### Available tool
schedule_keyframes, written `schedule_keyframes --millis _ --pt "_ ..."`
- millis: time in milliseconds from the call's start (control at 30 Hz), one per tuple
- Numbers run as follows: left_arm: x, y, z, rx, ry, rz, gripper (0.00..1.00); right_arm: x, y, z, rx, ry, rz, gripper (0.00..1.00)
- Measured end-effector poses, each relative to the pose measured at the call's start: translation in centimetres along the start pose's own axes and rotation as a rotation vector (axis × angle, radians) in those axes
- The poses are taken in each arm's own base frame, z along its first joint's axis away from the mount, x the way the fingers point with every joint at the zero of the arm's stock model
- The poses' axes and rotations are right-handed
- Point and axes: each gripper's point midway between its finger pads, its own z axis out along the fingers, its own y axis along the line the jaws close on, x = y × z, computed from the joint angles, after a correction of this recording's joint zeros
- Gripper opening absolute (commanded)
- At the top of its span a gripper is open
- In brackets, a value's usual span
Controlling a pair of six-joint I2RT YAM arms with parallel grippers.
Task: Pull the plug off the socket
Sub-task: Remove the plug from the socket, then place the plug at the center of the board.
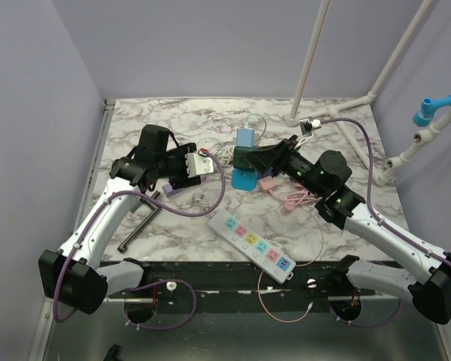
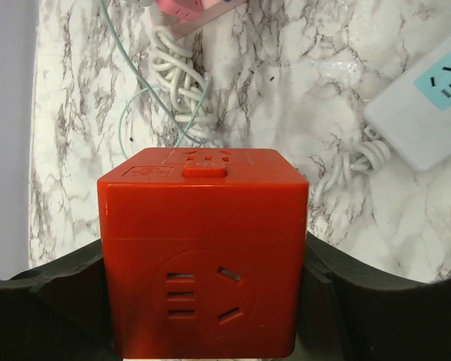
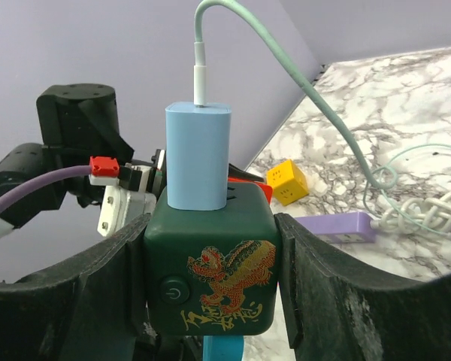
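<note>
My right gripper (image 3: 210, 278) is shut on a dark green cube socket (image 3: 210, 256) with a gold dragon print. A light blue plug (image 3: 197, 154) with a pale green cable stands in the cube's top face. A second, brighter blue piece (image 3: 225, 350) sticks out under the cube. In the top view the green cube (image 1: 249, 159) and light blue plug (image 1: 246, 138) sit at mid table in the right gripper (image 1: 254, 159). My left gripper (image 2: 203, 301) is shut on a red cube socket (image 2: 203, 248), close to the left of the green cube (image 1: 182, 168).
A white power strip (image 1: 252, 244) with coloured outlets lies at the front. A pink strip (image 1: 269, 183) and coiled cables (image 3: 428, 210) lie nearby. A yellow cube (image 3: 287, 180) and a purple strip (image 3: 346, 224) sit at the left, beneath the left arm. A dark metal bar (image 1: 139, 222) lies at the left.
</note>
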Motion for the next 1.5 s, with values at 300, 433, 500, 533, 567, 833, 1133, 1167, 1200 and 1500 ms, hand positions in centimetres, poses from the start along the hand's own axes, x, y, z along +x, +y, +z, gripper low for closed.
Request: schedule_keyframes --millis 300,433,500,533,567,833,1133,1167,1200,1500 --pt "-0.1 0.2 -0.8 -0.002 0.010 -0.033 0.00 0.2 0.0 0.1 -0.001 0.020 -0.027 0.01" --pt "2.3 1.8 -1.2 -0.045 0.057 -0.144 0.00 -0.3 0.2 -0.3 0.006 0.023 -0.058 0.01" --pt "3.8 2.8 -1.2 -0.059 0.089 -0.216 0.00 -0.5 0.3 -0.6 0.013 0.023 -0.071 0.01" --pt "4.7 3.5 -1.0 -0.070 0.112 -0.252 0.00 -0.7 0.4 -0.8 0.015 0.021 -0.076 0.01" --pt "5.4 4.2 -1.0 -0.081 0.130 -0.280 0.00 -0.7 0.4 -0.9 0.018 0.023 -0.080 0.01" --pt "12.2 5.5 1.4 -0.112 0.334 -0.453 0.05 -0.1 -0.1 -1.5 0.037 0.047 -0.075 0.01" --pt "17.2 8.7 6.2 -0.129 0.466 -0.576 0.01 2.6 -1.8 -2.1 0.071 0.105 -0.035 0.01" --pt "17.4 8.8 6.3 -0.133 0.471 -0.580 0.05 2.7 -1.8 -2.1 0.069 0.109 -0.033 0.01" --pt "17.7 8.9 6.6 -0.138 0.475 -0.587 0.15 2.8 -1.8 -2.1 0.067 0.112 -0.031 0.01" --pt "18.7 6.1 8.6 -0.098 0.481 -0.609 0.59 3.2 -1.4 -2.1 0.042 0.134 -0.015 0.01"
